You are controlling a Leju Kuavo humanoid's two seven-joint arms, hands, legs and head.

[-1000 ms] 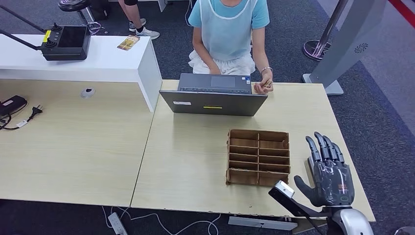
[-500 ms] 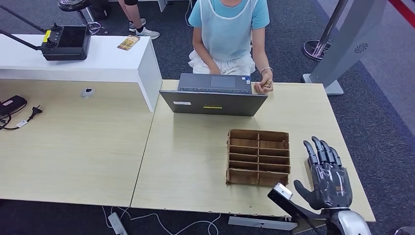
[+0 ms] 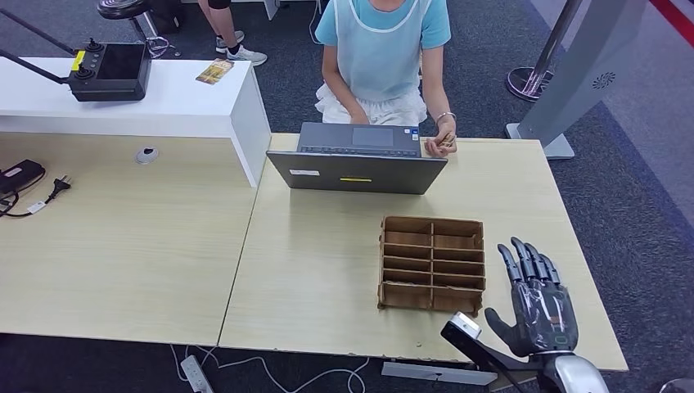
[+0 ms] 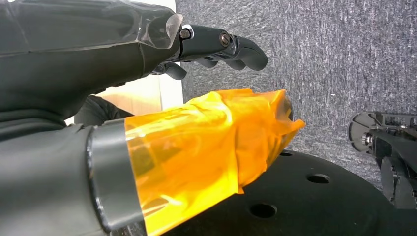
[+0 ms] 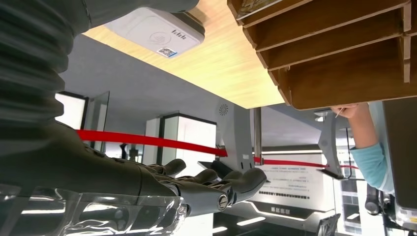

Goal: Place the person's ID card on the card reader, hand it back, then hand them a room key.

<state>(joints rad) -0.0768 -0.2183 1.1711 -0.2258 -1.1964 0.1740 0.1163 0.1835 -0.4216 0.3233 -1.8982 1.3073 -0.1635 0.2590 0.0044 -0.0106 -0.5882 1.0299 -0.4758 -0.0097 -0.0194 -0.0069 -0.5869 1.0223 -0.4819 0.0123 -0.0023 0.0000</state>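
The white card reader point(image 5: 155, 28) is seen in the right wrist view, lying flat on the light wooden table point(image 3: 327, 270) just beside the brown wooden organizer point(image 3: 431, 264), on the side towards the robot's right. A card-like thing is seen in one compartment of the organizer, but it cannot be told what it is. Something small is held in the person's hand point(image 3: 442, 144), beyond the organizer at the far table edge; it is too small to be named. The right hand point(image 3: 536, 307) is held just beside the organizer on the same side as the reader, released, with fingers stretched out and nothing in them. A grey laptop point(image 3: 358, 170) stands beyond the organizer, between it and the person. The left hand point(image 4: 147, 49) is seen over dark carpet, well apart from the organizer, with fingers loosely extended and nothing grasped.
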